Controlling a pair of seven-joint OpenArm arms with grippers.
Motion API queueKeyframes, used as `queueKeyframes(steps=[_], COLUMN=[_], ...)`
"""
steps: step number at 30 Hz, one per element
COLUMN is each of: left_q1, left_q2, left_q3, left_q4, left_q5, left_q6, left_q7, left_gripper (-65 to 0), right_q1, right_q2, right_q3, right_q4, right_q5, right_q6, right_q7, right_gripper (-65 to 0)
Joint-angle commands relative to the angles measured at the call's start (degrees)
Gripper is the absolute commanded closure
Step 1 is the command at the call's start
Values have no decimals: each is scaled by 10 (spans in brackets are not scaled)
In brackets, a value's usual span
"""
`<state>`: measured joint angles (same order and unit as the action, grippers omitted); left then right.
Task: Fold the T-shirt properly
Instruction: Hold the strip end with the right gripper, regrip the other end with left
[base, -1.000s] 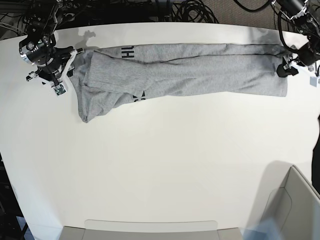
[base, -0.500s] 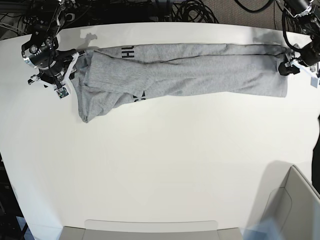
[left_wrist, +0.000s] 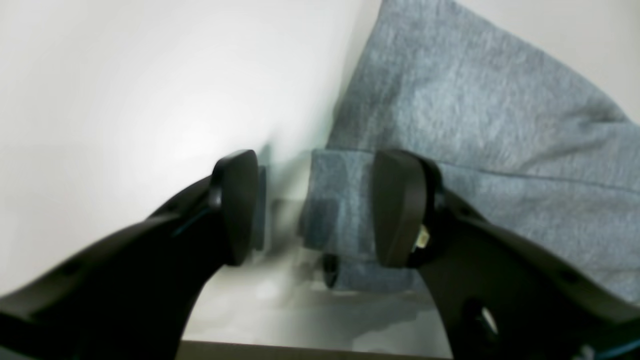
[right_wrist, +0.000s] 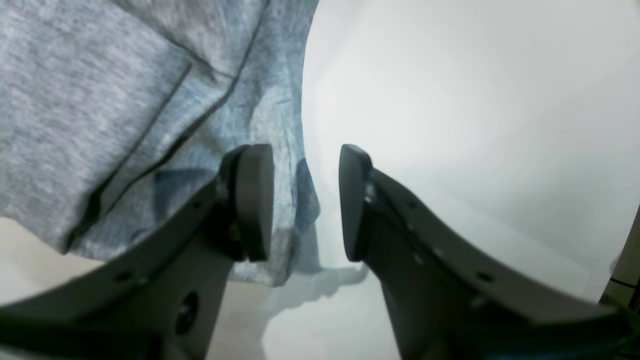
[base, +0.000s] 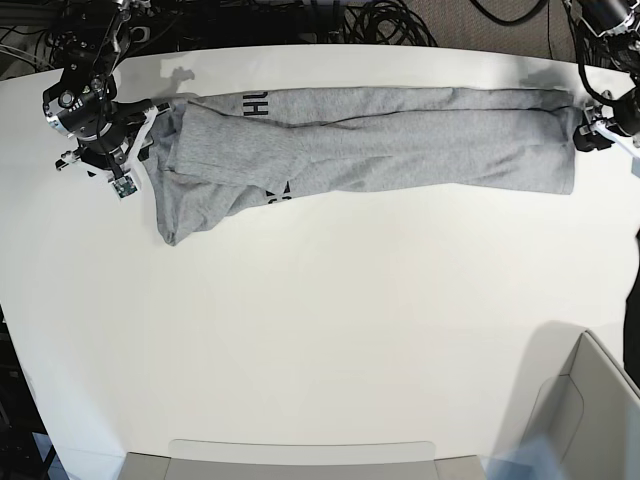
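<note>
The heather-grey T-shirt (base: 400, 140) lies stretched in a long band across the far side of the white table (base: 320, 330), with black lettering showing near its left end. My left gripper (base: 588, 136) sits at the shirt's right end. In the left wrist view it (left_wrist: 317, 207) is open, with a hem corner of the T-shirt (left_wrist: 475, 125) lying between its fingers. My right gripper (base: 138, 135) is at the shirt's left end. Seen from the right wrist, it (right_wrist: 305, 200) is open too, straddling the edge of the T-shirt (right_wrist: 100, 100).
A grey bin (base: 590, 410) stands at the near right corner. A flat grey tray (base: 300, 455) lies along the near edge. Dark cables (base: 380, 20) hang behind the table's far edge.
My left gripper has slid right, toward the table's edge, to the outer edge of the shirt's right end. The right arm has stayed almost still.
</note>
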<state>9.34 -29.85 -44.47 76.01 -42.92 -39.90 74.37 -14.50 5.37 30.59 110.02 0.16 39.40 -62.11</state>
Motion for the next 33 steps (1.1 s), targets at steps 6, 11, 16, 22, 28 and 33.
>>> queueKeyframes(steps=[6,11,16,22,28,33], left_q1=[1,3,3,26,27,27], left_q2=[-14,-16,-24,-29,-29,-27], left_q3=[52,61,60,60,60,65], left_q4=[7,-4,-7,-9,-42,-76], left_q5=[-11,-8,-7,-6,30,40], left_q6=[-1,-1,-1,-1,-1,-1], left_q7=[-49,-65,-66,-104,-118,-141], left_gripper=[-363,-363,-363,-363,-363,-363], right_q1=[4,1,1,1,1,1], right_q2=[5,5,5,5,5,5], right_q3=[2,4,5,2,3,2], right_q4=[9,9,9,9,10,11], right_q5=[3,2,2,2,2,2], right_q6=[6,6,6,6,6,6], right_q7=[7,7,7,7,7,7], right_gripper=[-222,-222,-222,-221,-221,-221])
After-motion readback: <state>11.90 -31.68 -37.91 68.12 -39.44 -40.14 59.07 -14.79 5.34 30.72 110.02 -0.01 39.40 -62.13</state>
